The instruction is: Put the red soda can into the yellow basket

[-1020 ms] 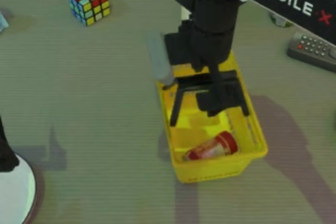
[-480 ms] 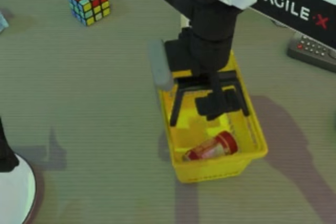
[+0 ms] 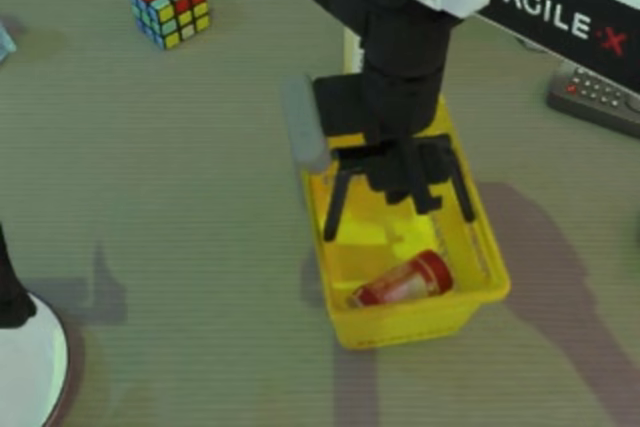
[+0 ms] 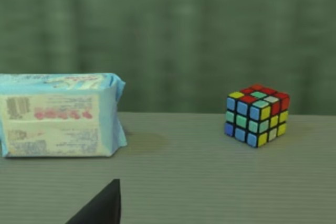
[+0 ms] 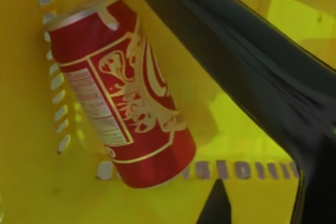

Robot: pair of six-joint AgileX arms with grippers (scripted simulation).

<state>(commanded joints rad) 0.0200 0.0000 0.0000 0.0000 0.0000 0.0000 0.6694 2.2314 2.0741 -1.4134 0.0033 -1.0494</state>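
Observation:
The red soda can [image 3: 405, 282] lies on its side on the floor of the yellow basket [image 3: 410, 322], near the basket's front wall. The right wrist view shows the can [image 5: 123, 98] close up, with its cream logo and silver top, free of any grip. My right gripper [image 3: 405, 182] hangs nearly closed above the basket's middle, between the black handles [image 3: 340, 197], and only one fingertip [image 5: 216, 205] shows in its own view. A black handle [image 5: 252, 77] crosses that view. My left arm [image 3: 12, 297] is parked at the table's left edge, with one finger [image 4: 102, 208] in sight.
A Rubik's cube [image 3: 170, 5] sits at the back left, with a blue tissue pack [image 4: 58, 115] beside it in the left wrist view. A grey remote [image 3: 595, 97] lies at the right. The grey bar [image 3: 305, 132] of my right wrist hangs above the basket's left rear corner.
My right gripper has stayed nearly in place while its fingers drew together. The can has stayed lying in the basket. The left arm has not moved.

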